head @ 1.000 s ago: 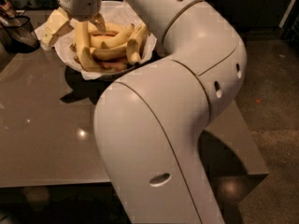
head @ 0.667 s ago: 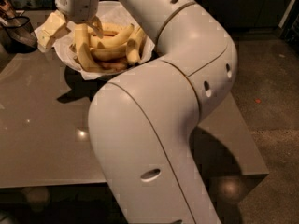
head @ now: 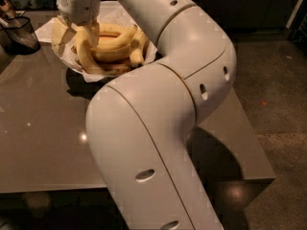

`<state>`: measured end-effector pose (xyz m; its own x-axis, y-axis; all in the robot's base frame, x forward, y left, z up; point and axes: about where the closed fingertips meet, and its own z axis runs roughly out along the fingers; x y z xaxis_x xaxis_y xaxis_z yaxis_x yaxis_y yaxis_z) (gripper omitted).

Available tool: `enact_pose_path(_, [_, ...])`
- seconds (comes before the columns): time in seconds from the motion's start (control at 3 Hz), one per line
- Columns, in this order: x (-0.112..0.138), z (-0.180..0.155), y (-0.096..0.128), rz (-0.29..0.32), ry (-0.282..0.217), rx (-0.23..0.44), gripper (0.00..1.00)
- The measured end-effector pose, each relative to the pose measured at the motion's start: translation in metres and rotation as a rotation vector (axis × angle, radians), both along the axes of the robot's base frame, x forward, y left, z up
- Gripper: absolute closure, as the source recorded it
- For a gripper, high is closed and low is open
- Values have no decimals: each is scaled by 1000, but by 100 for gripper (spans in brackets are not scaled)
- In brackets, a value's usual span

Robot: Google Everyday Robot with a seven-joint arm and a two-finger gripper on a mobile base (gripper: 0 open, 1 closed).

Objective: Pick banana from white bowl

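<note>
Claw (head: 76, 36) inside the white bowl (head: 92, 74) on the bench (head: 43, 128), directly over 1 banana (head: 82, 56) by the bowl's near rim; claw part open.

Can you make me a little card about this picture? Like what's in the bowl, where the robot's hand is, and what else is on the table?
Bowl: white bowl, paper-lined, on the far part of the table
Inside: several yellow bananas
Hand: hand low over the bowl's left side, at the bananas
Also there: dark mesh basket, far left
Arm: arm, white, bent across the front
</note>
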<state>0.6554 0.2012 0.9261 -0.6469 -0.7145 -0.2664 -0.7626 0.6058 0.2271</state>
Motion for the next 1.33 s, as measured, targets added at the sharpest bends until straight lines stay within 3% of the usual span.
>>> enact_pose_path(1.33, [17, -16, -3, -45, 10, -25, 26])
